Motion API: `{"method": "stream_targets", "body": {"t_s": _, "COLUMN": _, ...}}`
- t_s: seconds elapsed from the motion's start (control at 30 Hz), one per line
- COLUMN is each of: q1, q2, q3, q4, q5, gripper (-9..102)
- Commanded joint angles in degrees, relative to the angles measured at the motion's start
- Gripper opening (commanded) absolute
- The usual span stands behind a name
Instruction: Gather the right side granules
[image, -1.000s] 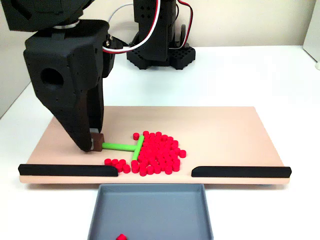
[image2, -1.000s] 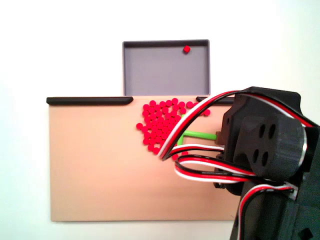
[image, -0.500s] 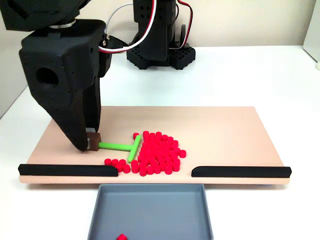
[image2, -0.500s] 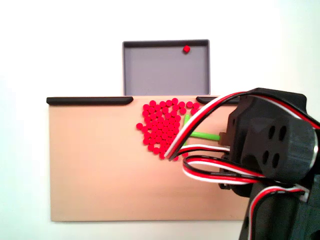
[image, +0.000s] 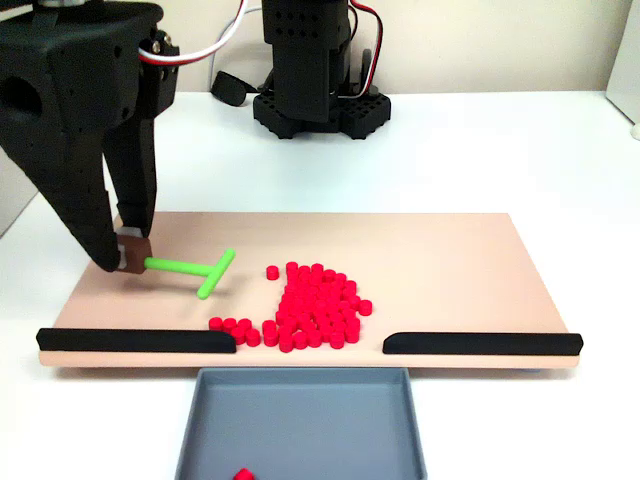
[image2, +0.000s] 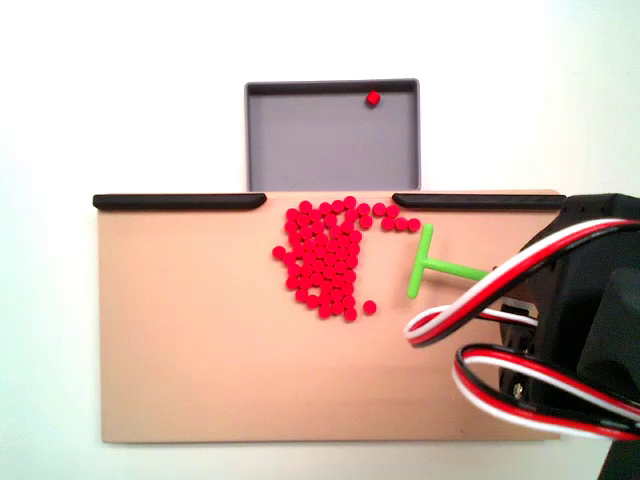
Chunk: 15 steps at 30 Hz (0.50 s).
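A heap of small red granules (image: 315, 306) (image2: 325, 260) lies on the tan board (image: 450, 260) near the gap between two black rails, with a short row trailing along one rail. My black gripper (image: 132, 257) is shut on the stem end of the green T-shaped stick (image: 192, 269) (image2: 436, 264). The stick's crossbar hangs clear of the heap, left of it in the front fixed view, right of it in the fixed view from above. One red granule (image: 241, 474) (image2: 372, 98) lies in the grey tray.
The grey tray (image: 300, 385) (image2: 330, 140) sits beyond the board's gap. Black rails (image: 135, 340) (image: 480, 343) line the board's edge. The arm's base (image: 310, 70) stands behind the board on the white table. Red, white and black cables (image2: 520, 300) loop over the board.
My gripper has pulled the green stick away from the heap, leftward in the front fixed view and slightly up. The granules stayed where they were.
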Motion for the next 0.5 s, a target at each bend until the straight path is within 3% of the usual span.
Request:
{"method": "stream_targets", "body": {"t_s": 0.0, "q1": -0.2, "q2": 6.2, "q3": 2.8, "q4": 0.4, "q5": -25.4, "gripper": 0}}
{"method": "stream_targets", "body": {"t_s": 0.2, "q1": -2.4, "q2": 17.3, "q3": 15.0, "q4": -0.3, "q5": -2.2, "gripper": 0}}
{"method": "stream_targets", "body": {"t_s": 0.47, "q1": -8.1, "q2": 34.5, "q3": 29.4, "q4": -0.3, "q5": 50.3, "gripper": 0}}
